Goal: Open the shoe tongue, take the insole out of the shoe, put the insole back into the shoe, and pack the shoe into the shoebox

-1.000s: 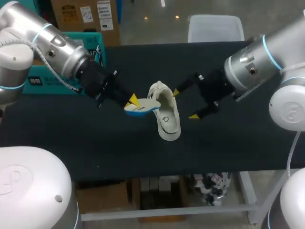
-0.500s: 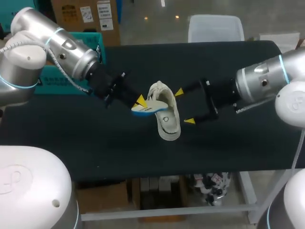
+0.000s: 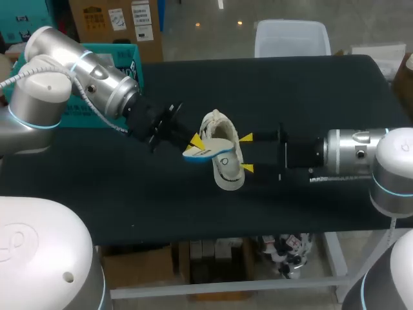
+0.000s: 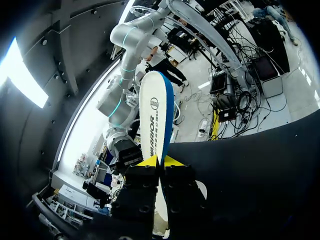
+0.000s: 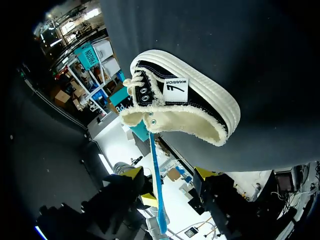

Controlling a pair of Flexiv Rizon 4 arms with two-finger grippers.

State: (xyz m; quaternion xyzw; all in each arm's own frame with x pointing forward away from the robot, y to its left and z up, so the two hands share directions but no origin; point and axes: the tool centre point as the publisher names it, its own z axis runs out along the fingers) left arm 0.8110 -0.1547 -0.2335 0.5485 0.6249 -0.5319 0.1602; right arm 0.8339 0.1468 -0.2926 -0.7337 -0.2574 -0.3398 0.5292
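Note:
A cream shoe (image 3: 227, 161) lies on the black table (image 3: 129, 194), with its opening facing up. My left gripper (image 3: 193, 141) is shut on the heel end of a white insole with a blue underside (image 3: 210, 150). It holds the insole slanted over the shoe's opening. In the left wrist view the insole (image 4: 155, 115) stands up from between the yellow tips of the left gripper (image 4: 159, 161). My right gripper (image 3: 247, 153) is at the shoe's right side, open, its tips above the shoe's right edge. In the right wrist view the shoe (image 5: 185, 105) lies ahead of the right gripper (image 5: 169, 173), not between its fingers.
A teal shoebox (image 3: 126, 55) stands at the table's back left, partly hidden behind my left arm. Bare black tabletop lies in front of the shoe and to the far right.
The left gripper carried the insole right, over the shoe's opening. The right arm swung down and in toward the shoe's right side, and its fingers narrowed.

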